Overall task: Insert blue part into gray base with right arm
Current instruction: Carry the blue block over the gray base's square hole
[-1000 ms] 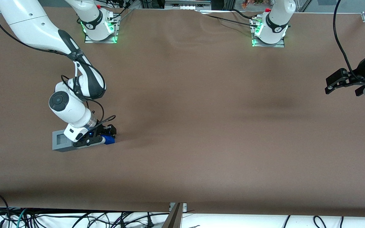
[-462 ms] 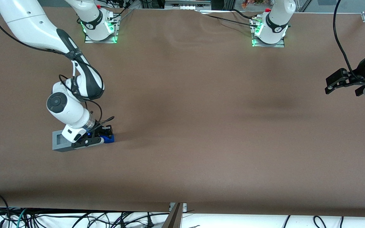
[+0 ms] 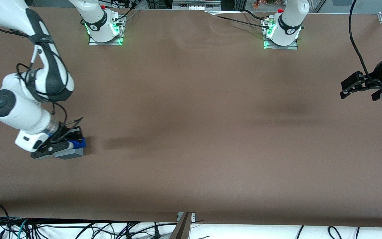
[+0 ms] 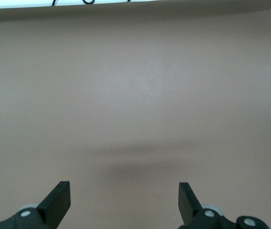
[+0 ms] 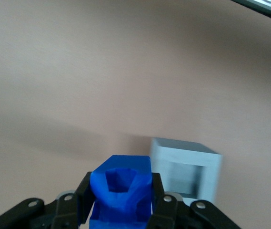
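The gripper (image 5: 122,210) moves well above and to one side of the gray base (image 5: 186,172), fingers (image 5: 84,195) clamped on the blue part (image 5: 121,198), carried high to clear the rim before insertion.

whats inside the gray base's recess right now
Nothing blue: in the right wrist view the gray base shows an unfilled square recess. The blue part sits in the shut gripper, above the table. The recess floor is visible.
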